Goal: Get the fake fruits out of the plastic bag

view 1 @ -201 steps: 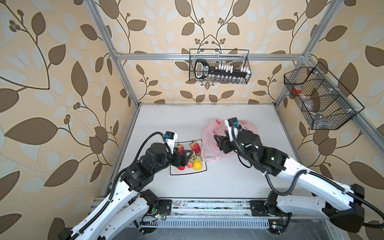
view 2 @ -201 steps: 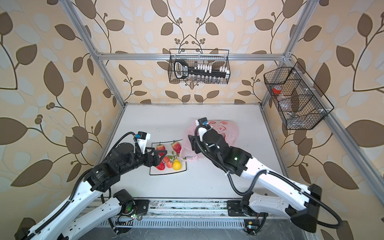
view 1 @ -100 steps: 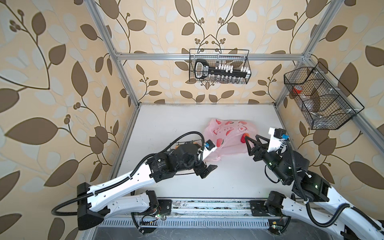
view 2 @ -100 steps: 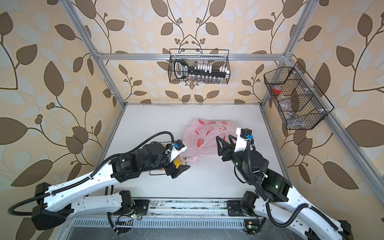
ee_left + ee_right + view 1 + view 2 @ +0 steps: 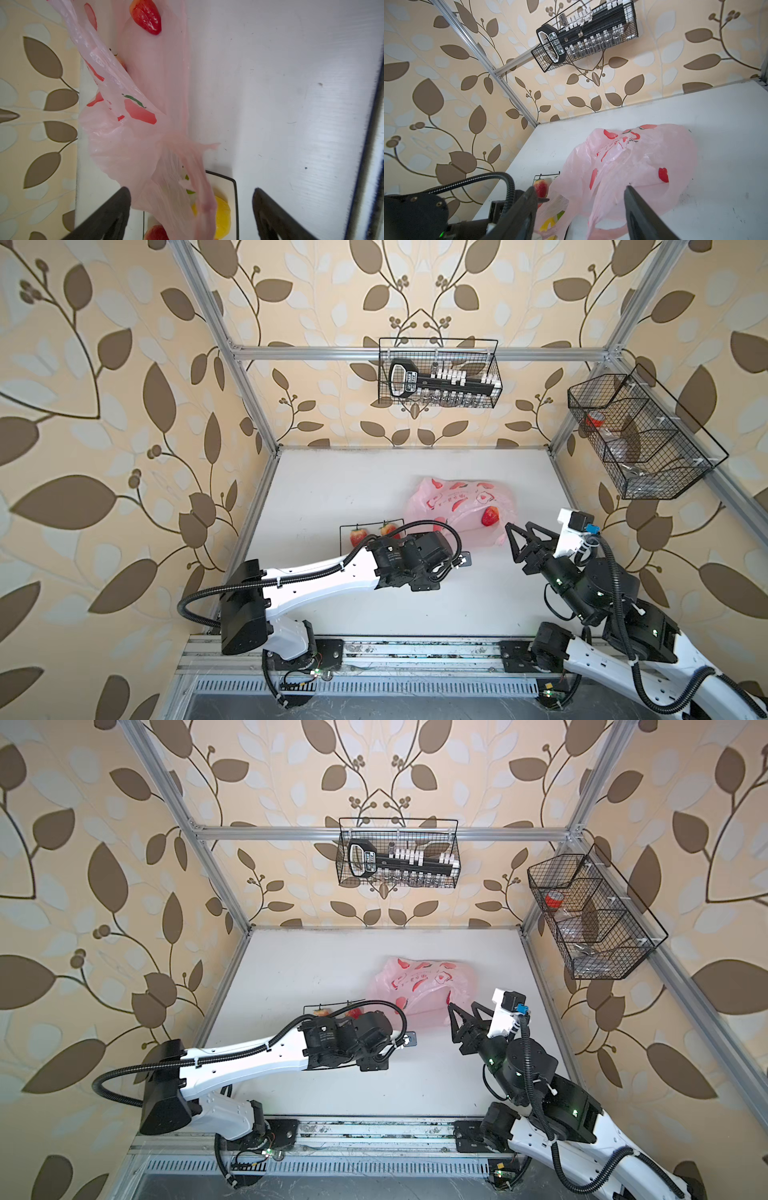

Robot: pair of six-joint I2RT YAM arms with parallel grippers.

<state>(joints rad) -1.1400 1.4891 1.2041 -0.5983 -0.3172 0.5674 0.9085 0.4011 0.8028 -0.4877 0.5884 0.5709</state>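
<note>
Left wrist view is showing the left hand (image 5: 191, 207) standing wide open with nothing pinched. A loose loop (image 5: 197, 166) of the plastic bag (image 5: 133, 133) is hanging, a bit blurry, between its two fingers (image 5: 116, 207) and over the plate (image 5: 235, 197), where a yellow pear (image 5: 223, 216) is sitting. In both top views the bag is lying just right of the middle of the bench (image 5: 332, 489), and the plate is sitting beside it on the left, half hidden under the left arm. Some of the fake fruits (image 5: 356, 536) are resting on that plate. One red strawberry (image 5: 490, 516) looks like it is lying in the right side of the bag, not out yet. The right hand (image 5: 518, 529) is hovering just beside the bag's lower right edge, with its fingers apart and holding nothing. That hand is nearest the strawberry, so it is probably the one going in. To do this well, the left hand should be pinching the loop and keeping the bag from sliding. The right hand should be going in through the bag's mouth, not pressing down through the thin film. It should be closing on the fat part of the strawberry, because the fruit is shiny and could be slipping away. It should not be grabbing any of the pink film with it.
</note>
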